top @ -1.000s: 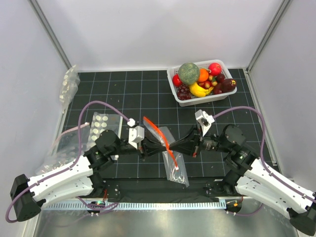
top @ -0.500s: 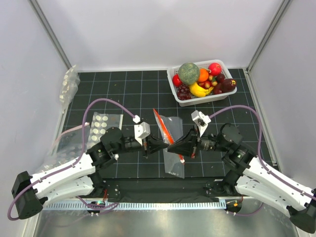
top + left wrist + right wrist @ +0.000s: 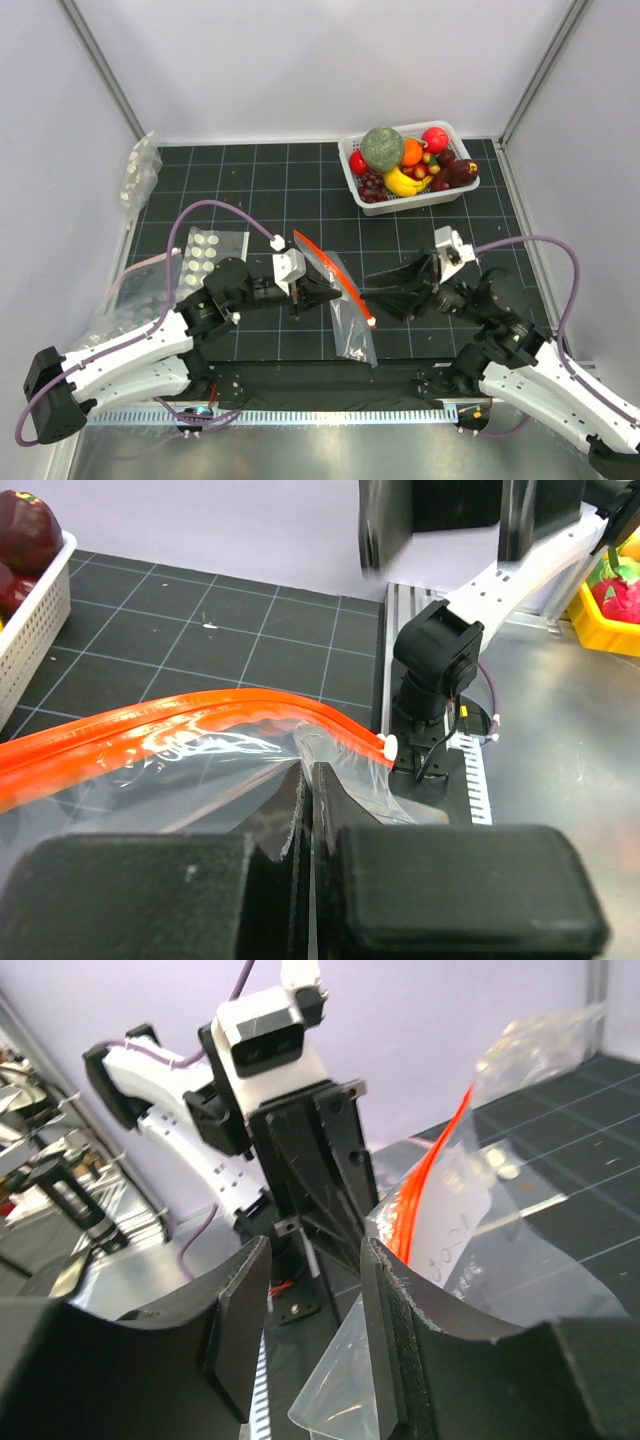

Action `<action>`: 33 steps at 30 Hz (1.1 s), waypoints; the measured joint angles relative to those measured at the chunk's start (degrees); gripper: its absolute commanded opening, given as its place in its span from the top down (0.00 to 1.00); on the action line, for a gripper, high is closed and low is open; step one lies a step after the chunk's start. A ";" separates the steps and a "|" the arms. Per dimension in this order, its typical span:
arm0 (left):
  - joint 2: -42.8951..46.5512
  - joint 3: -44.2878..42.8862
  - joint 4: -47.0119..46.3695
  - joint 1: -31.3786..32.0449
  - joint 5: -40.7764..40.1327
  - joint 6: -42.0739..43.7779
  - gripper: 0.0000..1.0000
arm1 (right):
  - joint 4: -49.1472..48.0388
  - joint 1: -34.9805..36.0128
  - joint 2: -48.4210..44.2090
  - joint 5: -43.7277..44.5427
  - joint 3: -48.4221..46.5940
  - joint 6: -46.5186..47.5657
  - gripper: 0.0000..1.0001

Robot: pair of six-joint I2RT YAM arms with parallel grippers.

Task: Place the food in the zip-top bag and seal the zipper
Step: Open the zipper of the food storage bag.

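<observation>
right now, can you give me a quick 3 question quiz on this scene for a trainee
1. True or false: the right fingers are closed on the zip-top bag.
2. Where is the food? A in the white basket; B inside the bag; C held in the right fingers.
3. Fill in: the bag's film is pinched by the ___ fingers.
Key: 1 false, they stand apart with nothing between them; 2 A; 3 left fingers.
</observation>
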State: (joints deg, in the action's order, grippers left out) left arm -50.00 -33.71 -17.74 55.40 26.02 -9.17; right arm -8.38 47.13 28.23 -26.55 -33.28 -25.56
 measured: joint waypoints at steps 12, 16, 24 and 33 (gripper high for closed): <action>1.29 0.00 -0.09 0.00 0.59 1.36 1.00 | 4.24 0.00 8.24 3.32 -1.22 1.51 0.41; 1.36 0.04 0.15 -0.07 0.26 1.92 1.00 | 5.09 0.02 12.81 1.16 -2.12 1.51 0.60; -0.76 -1.03 2.95 -0.02 -5.49 1.73 0.99 | 8.79 -0.02 16.00 0.50 -4.87 3.50 0.81; -4.48 -4.28 10.29 0.04 -17.62 -0.15 0.39 | 15.96 3.67 17.94 10.84 -7.04 7.30 0.88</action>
State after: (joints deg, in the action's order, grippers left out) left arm -54.48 -38.00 -7.44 55.44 8.40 -9.32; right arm 7.57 50.81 46.17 -15.70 -40.32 -18.26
